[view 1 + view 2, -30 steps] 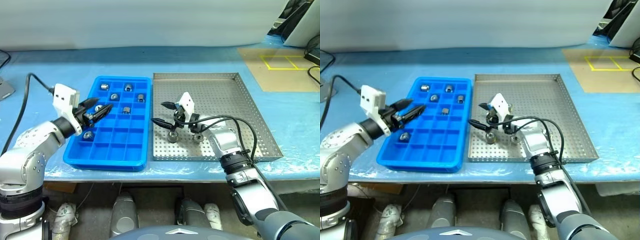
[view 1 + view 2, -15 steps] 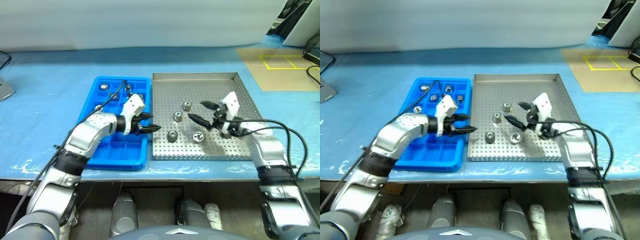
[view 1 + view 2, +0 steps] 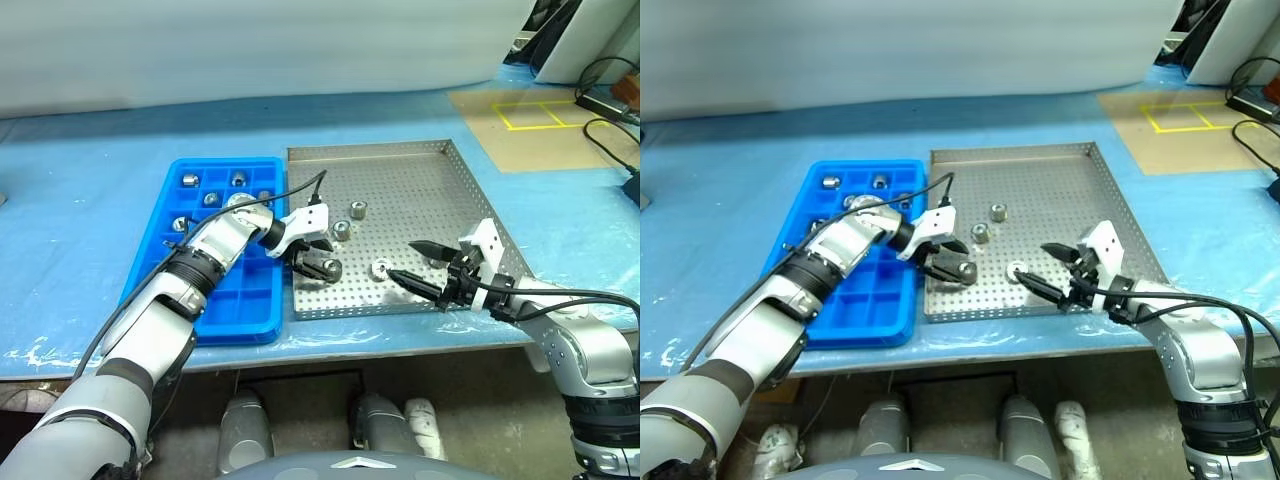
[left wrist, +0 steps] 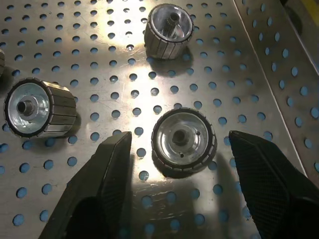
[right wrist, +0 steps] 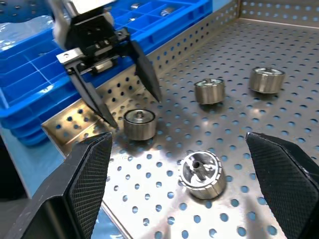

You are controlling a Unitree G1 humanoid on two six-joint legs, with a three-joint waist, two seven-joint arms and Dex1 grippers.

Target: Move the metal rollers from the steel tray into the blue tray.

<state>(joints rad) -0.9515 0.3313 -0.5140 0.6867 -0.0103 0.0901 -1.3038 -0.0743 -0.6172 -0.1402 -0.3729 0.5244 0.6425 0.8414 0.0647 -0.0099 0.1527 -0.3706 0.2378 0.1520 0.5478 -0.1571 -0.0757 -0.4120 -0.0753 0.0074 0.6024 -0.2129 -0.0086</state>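
Observation:
The steel tray [image 3: 440, 190] holds several metal rollers. My left gripper [image 3: 318, 258] is low over the tray's near left part, open, its fingers [image 4: 112, 164] astride an upright roller [image 4: 183, 142] with a gap on each side. Two more rollers [image 3: 357, 210] [image 3: 341, 230] stand farther back, and another [image 5: 201, 174] lies on its side in front of my right gripper [image 3: 403, 261]. That gripper is open and empty, near the tray's front rim. The blue tray [image 3: 215, 310] lies to the left, with several rollers [image 3: 188, 180] in its far compartments.
The trays sit side by side on a blue-covered table [image 3: 90, 160]. A cable [image 3: 300, 185] runs from my left hand over the blue tray. A brown patch with yellow tape [image 3: 520, 112] lies at the far right. The table's front edge is close below both trays.
My left gripper has crossed from the blue tray's right edge into the steel tray and sunk around a roller. My right gripper has drawn back toward the front rim. The camera view shifted too.

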